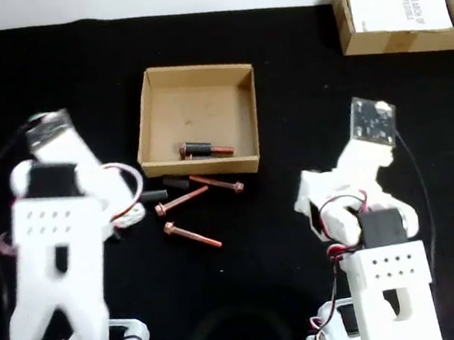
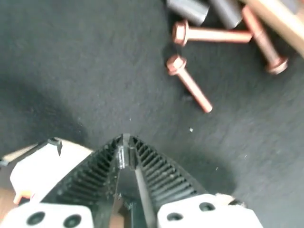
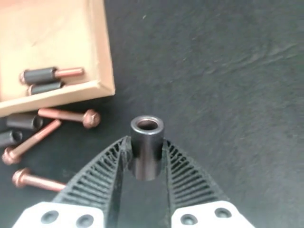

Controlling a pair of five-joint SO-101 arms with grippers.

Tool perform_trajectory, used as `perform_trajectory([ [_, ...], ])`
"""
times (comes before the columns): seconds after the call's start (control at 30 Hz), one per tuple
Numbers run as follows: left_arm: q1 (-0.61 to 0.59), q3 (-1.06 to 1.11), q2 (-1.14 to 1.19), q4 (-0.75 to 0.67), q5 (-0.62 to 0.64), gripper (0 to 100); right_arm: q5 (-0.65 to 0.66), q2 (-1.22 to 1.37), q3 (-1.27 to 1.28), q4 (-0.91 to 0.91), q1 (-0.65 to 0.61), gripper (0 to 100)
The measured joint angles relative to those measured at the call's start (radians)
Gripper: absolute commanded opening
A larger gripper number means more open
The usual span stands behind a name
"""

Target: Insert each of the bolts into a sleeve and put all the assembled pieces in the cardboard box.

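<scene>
We see the right hand (image 3: 146, 141) clamped on a dark sleeve (image 3: 145, 161), the open bore turned up toward the wrist camera, over the black bench (image 1: 281, 72) to the right of the cardboard box (image 1: 144, 118).

Inside that box an assembled piece (image 1: 200, 149), a copper bolt in a dark sleeve, lies along the near wall. In the right wrist view a second sleeved piece (image 3: 45, 88) seems to lie just beside it, though the wall half hides it and we cannot be sure.

Just near of the box three copper bolts lie loose on the bench:
- the far bolt (image 1: 216, 184) sits closest to the box wall;
- the middle bolt (image 1: 183, 201) is angled beside it;
- the near bolt (image 1: 192, 235) lies a little apart.

Two loose sleeves (image 1: 175, 182) rest by the box's near left corner, close to the heads of the bolts.

The left hand (image 2: 124, 145) has its fingers together on nothing, over bare bench left of the bolts.

At the far right corner a smaller cardboard box (image 1: 344, 27) holds a white printed sheet (image 1: 397, 6).
</scene>
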Motion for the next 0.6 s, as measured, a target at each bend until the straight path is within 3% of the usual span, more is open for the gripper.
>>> perform_trajectory([
  [0.33,0.021,-0.150,0.522,0.000,0.008,1,0.005,-0.009,0.020,-0.014,0.041,0.8],
  [0.5,0.098,-0.221,0.707,0.000,0.008,1,0.005,-0.009,0.020,-0.014,0.041,0.8],
  [0.6,0.158,-0.269,0.779,0.000,0.008,7,0.005,-0.009,0.020,-0.014,0.041,0.8],
])
